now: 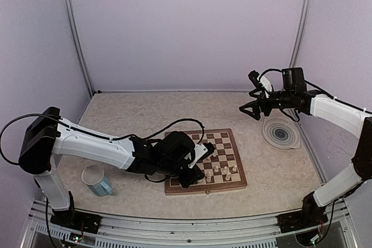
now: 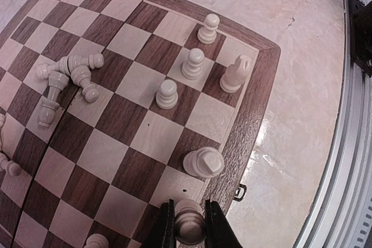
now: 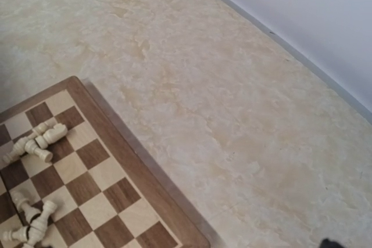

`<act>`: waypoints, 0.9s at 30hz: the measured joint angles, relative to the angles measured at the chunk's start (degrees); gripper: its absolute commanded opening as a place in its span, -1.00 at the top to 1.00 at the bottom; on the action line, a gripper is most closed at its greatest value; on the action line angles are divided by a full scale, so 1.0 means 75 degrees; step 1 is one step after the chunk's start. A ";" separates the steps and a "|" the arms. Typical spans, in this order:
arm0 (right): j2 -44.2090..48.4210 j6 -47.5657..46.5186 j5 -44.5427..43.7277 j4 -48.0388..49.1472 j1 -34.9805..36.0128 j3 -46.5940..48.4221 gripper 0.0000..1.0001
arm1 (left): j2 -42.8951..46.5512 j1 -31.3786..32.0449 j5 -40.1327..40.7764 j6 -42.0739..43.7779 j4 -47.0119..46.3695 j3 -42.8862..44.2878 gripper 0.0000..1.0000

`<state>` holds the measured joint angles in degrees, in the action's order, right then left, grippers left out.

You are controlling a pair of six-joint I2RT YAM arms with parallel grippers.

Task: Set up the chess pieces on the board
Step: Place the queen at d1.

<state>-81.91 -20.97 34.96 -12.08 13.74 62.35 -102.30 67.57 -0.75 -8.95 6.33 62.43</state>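
**Q:** What sits closest to the left wrist camera?

**A:** The left gripper [image 2: 190, 233], its two dark fingers clenched on a single cream chess piece [image 2: 190, 219]. The piece is upright. Its long axis runs straight down out of the jaws, so only its round top shows.

**Q:** Where is that over the board?

**A:** Right beneath the fingertips is the outermost row of the board [image 2: 258, 103], just inside its brown border. Whether the base already touches the wood cannot be told. In my judgement the coming move is a straight lowering and release, and it depends on the piece staying vertical over that edge square.

**Q:** And further out from the fingers?

**A:** Just ahead, in the same edge row, stands a king-like piece [image 2: 203, 162]. Beyond it another piece [image 2: 235, 74] stands beside three pawns [image 2: 193, 64] set in a slanting line, all upright. Ahead and to the left is a heap of fallen pieces [image 2: 67, 79], lying on their sides with their axes pointing different ways.

**Q:** The other arm?

**A:** The right gripper [image 1: 250, 110] hangs raised, jaws spread and empty. It is well apart from the board and near a round grey-blue plate [image 1: 281, 133]. The left arm is much the nearer to every piece.
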 measured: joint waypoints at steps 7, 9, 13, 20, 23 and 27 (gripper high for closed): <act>0.0000 -0.0085 0.0076 -0.0003 0.0000 -0.0064 -0.98 | -0.0189 -0.0073 0.0000 0.0003 -0.0102 0.0140 0.79; 0.0000 -0.0102 0.0105 -0.0006 0.0000 -0.0064 -0.98 | -0.0230 -0.0096 0.0000 0.0003 -0.0102 0.0154 0.77; 0.0000 -0.0137 0.0169 -0.0006 0.0000 -0.0064 -0.98 | -0.0289 -0.0108 0.0000 0.0000 -0.0105 0.0187 0.74; 0.0000 -0.0201 0.0248 -0.0006 0.0000 -0.0064 -0.98 | -0.0396 -0.0108 0.0047 0.0003 -0.0108 0.0213 0.71; 0.0000 -0.0227 0.0283 -0.0006 0.0000 -0.0064 -0.98 | -0.0440 -0.0108 0.0146 0.0000 -0.0108 0.0224 0.61; 0.0000 -0.0245 0.0315 -0.0006 0.0000 -0.0067 -0.98 | -0.0449 -0.0108 0.0224 -0.0017 -0.0105 0.0233 0.46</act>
<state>-81.91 -22.81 37.32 -12.12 13.74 61.84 -105.67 66.76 0.93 -9.08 5.54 64.18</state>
